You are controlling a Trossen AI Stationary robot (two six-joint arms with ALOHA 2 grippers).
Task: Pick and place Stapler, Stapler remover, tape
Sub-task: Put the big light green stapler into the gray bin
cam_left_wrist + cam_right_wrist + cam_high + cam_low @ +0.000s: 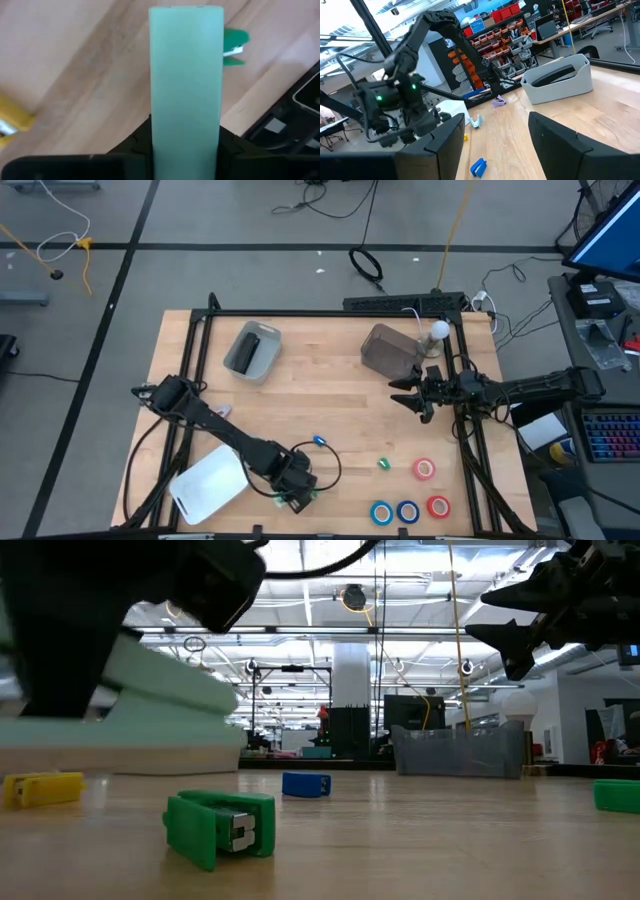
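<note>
My left gripper (296,480) is near the table's near edge, shut on a pale green stapler (186,75), which also shows in the low view (165,690). A green staple remover (220,828) lies on the table just beside it and shows in the left wrist view (234,46). Two blue tape rolls (394,512), a red one (438,505) and a pink one (425,469) lie flat at the near right. My right gripper (415,398) is open and empty in the air beside a dark bin (388,350); its fingers frame the right wrist view (495,145). My left gripper pinches the pale green stapler's two long sides (155,135) between its two fingers, at the end nearest the wrist. The stapler sticks out forward along the fingers. It is held above the tabletop, and its free end (186,15) points out over the wood.
A grey bin (252,350) at the far left holds a black stapler (555,75). A white tray (208,480) lies at the near left. A small blue item (320,442), a green one (383,464) and a yellow one (45,788) lie on the wood.
</note>
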